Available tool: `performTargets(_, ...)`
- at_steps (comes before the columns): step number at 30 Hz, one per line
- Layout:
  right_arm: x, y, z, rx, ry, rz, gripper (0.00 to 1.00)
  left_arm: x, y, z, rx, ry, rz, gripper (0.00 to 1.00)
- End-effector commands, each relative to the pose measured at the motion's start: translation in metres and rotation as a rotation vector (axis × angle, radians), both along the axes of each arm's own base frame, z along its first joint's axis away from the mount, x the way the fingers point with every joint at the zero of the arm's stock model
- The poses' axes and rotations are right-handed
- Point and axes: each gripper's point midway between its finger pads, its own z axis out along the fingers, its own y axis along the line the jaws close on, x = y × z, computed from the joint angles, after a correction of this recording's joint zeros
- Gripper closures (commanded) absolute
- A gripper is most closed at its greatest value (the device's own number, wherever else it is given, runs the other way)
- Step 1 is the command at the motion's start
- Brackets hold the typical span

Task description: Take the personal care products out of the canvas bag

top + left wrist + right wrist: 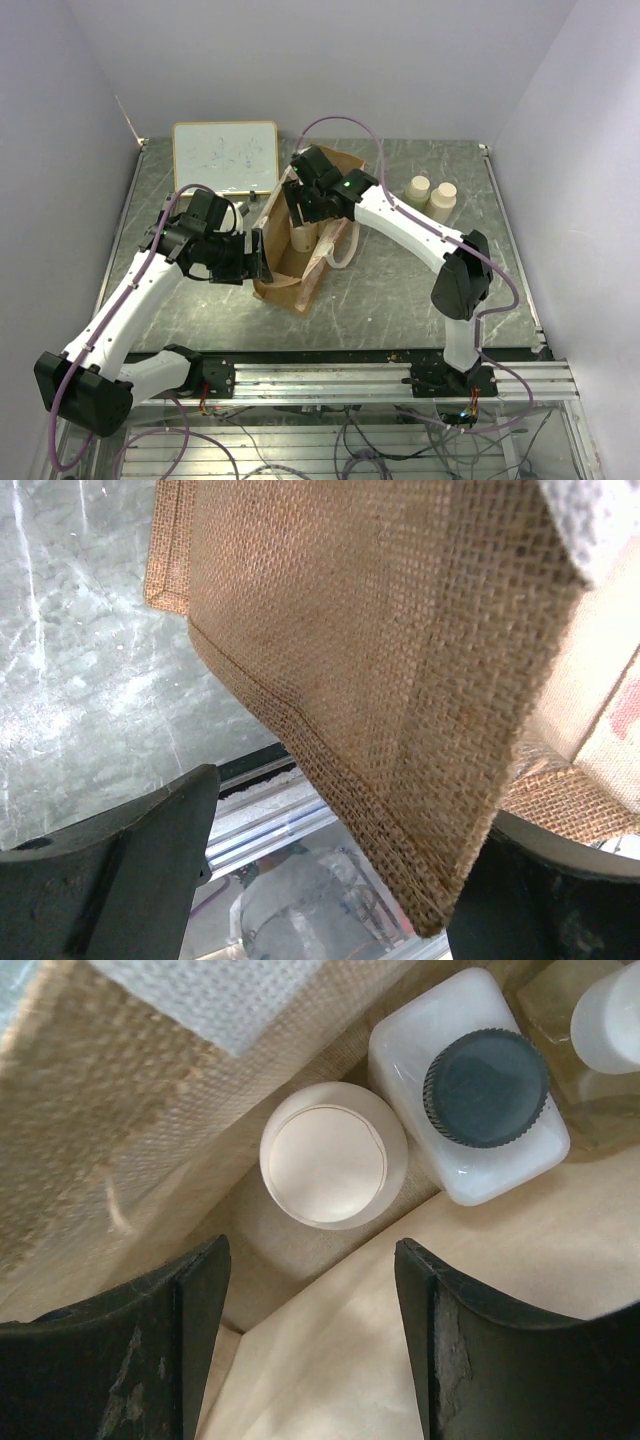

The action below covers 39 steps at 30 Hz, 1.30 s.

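So far, two cream bottles [418, 188] stand on the table [400, 300], three more sit inside the bag [282, 290] beneath my open right gripper [310, 1270], yet to be lifted out, and my left gripper [350, 810], also open, straddles the bag's wall.

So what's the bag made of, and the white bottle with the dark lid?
The canvas bag looks like coarse woven cloth, burlap-like: tan, matte, with criss-cross threads showing. The white bottle looks like smooth, slightly glossy plastic, milky at its edges. Its dark cap seems to be matte plastic with ridged sides.
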Motion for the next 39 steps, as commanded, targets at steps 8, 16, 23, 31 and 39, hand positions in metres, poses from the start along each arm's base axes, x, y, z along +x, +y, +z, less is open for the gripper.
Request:
performTargets(8,0.03,0.005,-0.018,-0.059,-0.054,-0.06,0.34,-0.005,0.006,0.007,0.037,0.005,-0.026,0.1)
performTargets(16,0.04,0.01,-0.032,-0.093,-0.068,-0.041,0.39,-0.007,0.009,0.008,0.049,0.002,-0.021,0.1)
performTargets(23,0.047,0.008,-0.041,-0.127,-0.084,-0.054,0.39,-0.007,0.011,0.008,0.058,-0.002,-0.018,0.1)
performTargets(31,0.049,0.008,-0.046,-0.151,-0.087,-0.04,0.49,-0.007,0.011,0.007,0.063,-0.002,-0.022,0.1)
performTargets(39,0.047,0.011,-0.035,-0.136,-0.092,-0.043,0.77,-0.007,0.011,0.007,0.063,-0.004,-0.025,0.1)
